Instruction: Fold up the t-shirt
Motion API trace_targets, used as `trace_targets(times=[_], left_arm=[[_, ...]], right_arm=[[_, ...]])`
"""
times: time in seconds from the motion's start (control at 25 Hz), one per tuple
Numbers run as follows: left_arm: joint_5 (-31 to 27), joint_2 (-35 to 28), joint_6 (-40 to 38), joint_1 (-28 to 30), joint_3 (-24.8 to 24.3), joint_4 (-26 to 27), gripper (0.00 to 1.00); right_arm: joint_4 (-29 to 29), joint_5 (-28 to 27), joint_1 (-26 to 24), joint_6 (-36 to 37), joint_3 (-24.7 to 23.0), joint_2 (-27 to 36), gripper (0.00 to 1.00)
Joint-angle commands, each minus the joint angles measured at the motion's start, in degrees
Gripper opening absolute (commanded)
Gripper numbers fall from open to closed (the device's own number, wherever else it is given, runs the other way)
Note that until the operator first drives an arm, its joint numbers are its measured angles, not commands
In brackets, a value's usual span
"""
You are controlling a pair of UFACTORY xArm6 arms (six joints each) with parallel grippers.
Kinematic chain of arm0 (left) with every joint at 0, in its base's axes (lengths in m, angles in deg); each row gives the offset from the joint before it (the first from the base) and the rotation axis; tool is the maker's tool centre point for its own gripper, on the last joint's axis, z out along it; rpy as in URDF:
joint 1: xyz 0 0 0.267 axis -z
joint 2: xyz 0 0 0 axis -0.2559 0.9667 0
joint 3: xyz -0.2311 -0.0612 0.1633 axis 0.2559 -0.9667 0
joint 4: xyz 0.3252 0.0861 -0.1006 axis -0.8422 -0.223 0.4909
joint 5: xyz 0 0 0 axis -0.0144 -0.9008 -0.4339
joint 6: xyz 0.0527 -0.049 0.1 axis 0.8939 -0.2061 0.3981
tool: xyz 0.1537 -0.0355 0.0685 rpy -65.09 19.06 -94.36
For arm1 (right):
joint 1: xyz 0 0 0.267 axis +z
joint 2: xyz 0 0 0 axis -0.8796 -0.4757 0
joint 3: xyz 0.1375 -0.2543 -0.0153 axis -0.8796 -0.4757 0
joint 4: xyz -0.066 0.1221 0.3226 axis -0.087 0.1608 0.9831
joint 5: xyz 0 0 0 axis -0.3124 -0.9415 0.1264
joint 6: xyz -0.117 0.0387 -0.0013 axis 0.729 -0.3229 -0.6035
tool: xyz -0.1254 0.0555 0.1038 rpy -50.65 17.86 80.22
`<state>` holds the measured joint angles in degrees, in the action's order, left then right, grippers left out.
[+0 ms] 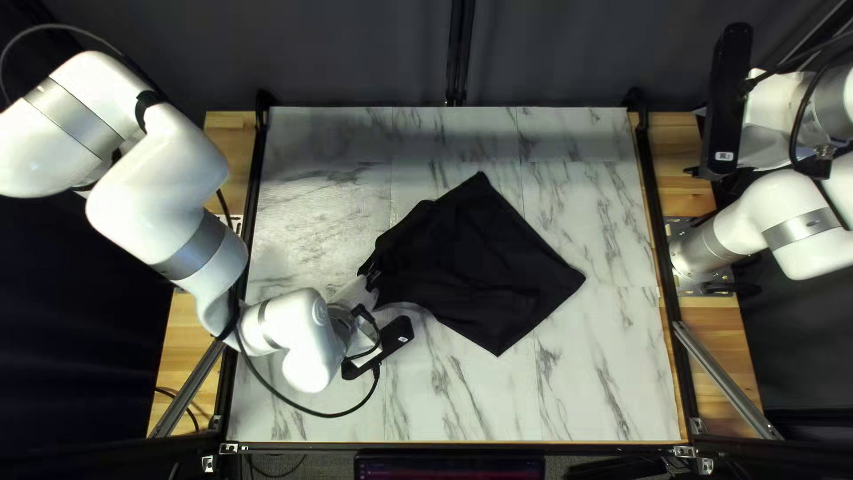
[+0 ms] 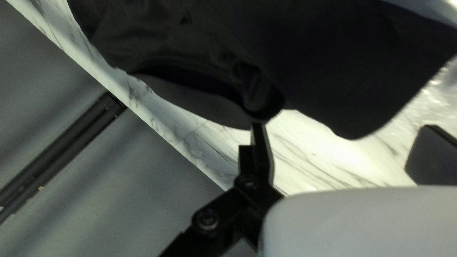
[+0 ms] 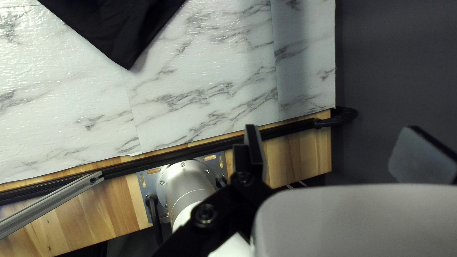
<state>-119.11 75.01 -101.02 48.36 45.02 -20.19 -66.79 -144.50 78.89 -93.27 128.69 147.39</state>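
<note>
T-shirt: black T-shirt (image 1: pixel 480 267), on the marble-patterned tabletop (image 1: pixel 604 382), mid-table; roughly a diamond, widest span 9 to 3 o'clock (12 = far edge, top left view).
Left gripper: (image 2: pixel 343 145) open, fingers wide apart, nothing pinched; at the shirt's 9 o'clock corner, cloth just ahead. Contact: cannot tell.
Right gripper: (image 3: pixel 337 145) open, empty, well apart from the cloth; shirt lies toward its 8 o'clock.
Bearing, left gripper to shirt: bulk toward 3 o'clock, along the widest span.
Nearer arm: left, clearly.
Next move (judged): left closes on the 9 o'clock edge, then carries it toward 3. Risk: pinching only one layer.
</note>
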Motion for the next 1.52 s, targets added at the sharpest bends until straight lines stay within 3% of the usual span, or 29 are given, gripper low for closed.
trace_targets(times=[0.04, 0.48, 0.8, 1.04, 1.36, 1.52], left_arm=[[0.09, -0.2, 0.15, 0.26, -0.4, 0.04, 1.0], [2.11, 3.16, 1.45, -1.13, 3.2, -1.94, 1.0], [0.92, -2.34, 1.69, 0.63, 1.95, -3.16, 1.0], [3.37, -5.39, -0.85, 0.07, -0.79, -5.78, 1.0], [2.0, -5.04, -1.41, 2.62, 1.06, -3.04, 1.0], [0.01, -1.49, -3.23, 2.93, 6.38, 1.38, 1.0]], right_arm=[[0.0, 0.0, 0.0, 0.0, 0.0, 0.0, 1.0], [0.0, 0.0, 0.0, 0.0, 0.0, 0.0, 1.0], [0.0, 0.0, 0.0, 0.0, 0.0, 0.0, 1.0], [0.0, 0.0, 0.0, 0.0, 0.0, 0.0, 1.0], [0.0, 0.0, 0.0, 0.0, 0.0, 0.0, 1.0], [0.0, 0.0, 0.0, 0.0, 0.0, 0.0, 1.0]])
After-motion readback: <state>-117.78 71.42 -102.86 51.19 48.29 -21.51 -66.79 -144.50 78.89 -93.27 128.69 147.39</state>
